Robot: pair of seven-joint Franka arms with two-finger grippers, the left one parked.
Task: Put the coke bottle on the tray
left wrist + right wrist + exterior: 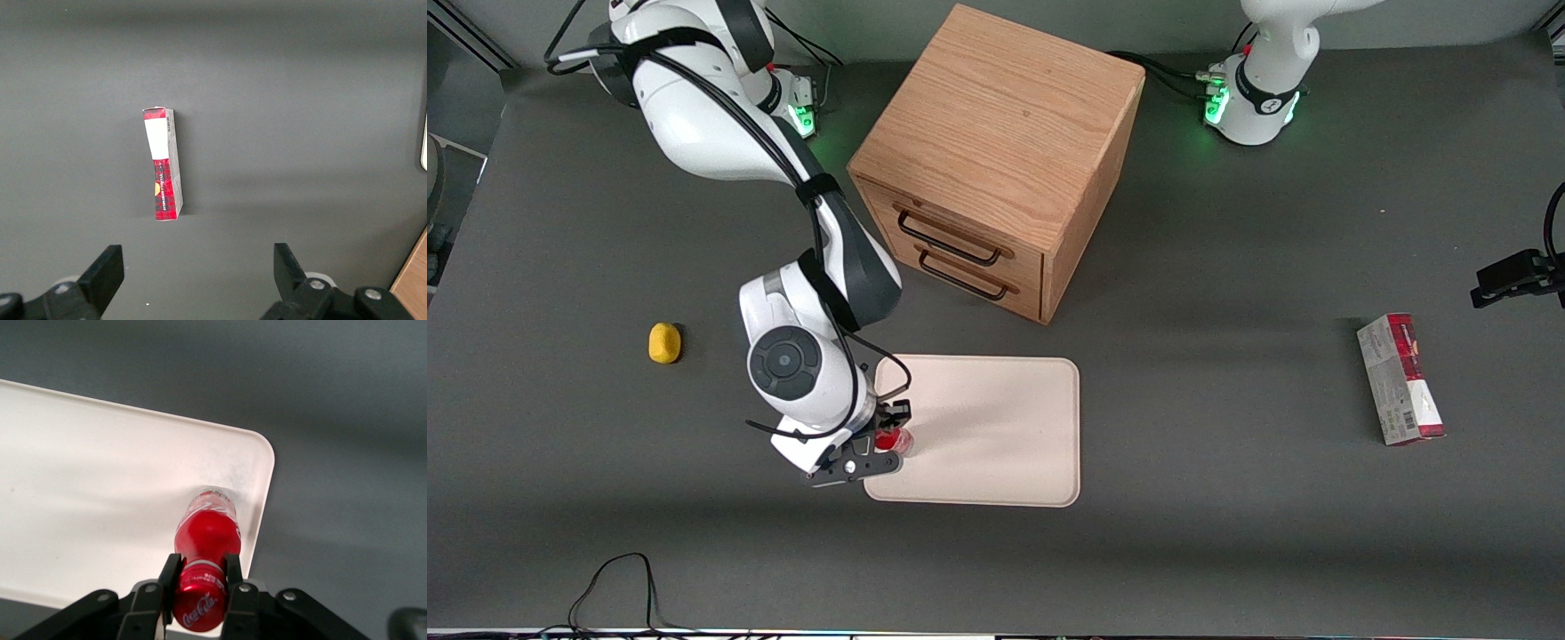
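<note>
Currently the coke bottle [207, 533] stands over the tray [80, 493], near the rim at the working arm's end, pinched at its upper body between the fingers [170, 577] of the end effector [200, 577]; from the wrist view its clear base looks to be at or just above the tray surface, though I cannot tell whether it touches. I judge the step in hand to be the set-down, with carrying done and release not yet made; the next move calls for me to settle the base flat, spread the fingers without nudging the bottle, then lift straight up, since it sits close to the rim and is narrow enough to tip. Appearance: small, red cap, red body with white script, clear base; upright or nearly so. Outward: in the front view the end effector [889, 437] is at the tray's [996, 427] edge; the oak drawer box [996, 160] stands farther from the camera; a yellow lump [664, 343] lies on the counter [1227, 533] toward the working arm's end, a red-and-grey carton [1400, 380] toward the parked arm's.
</note>
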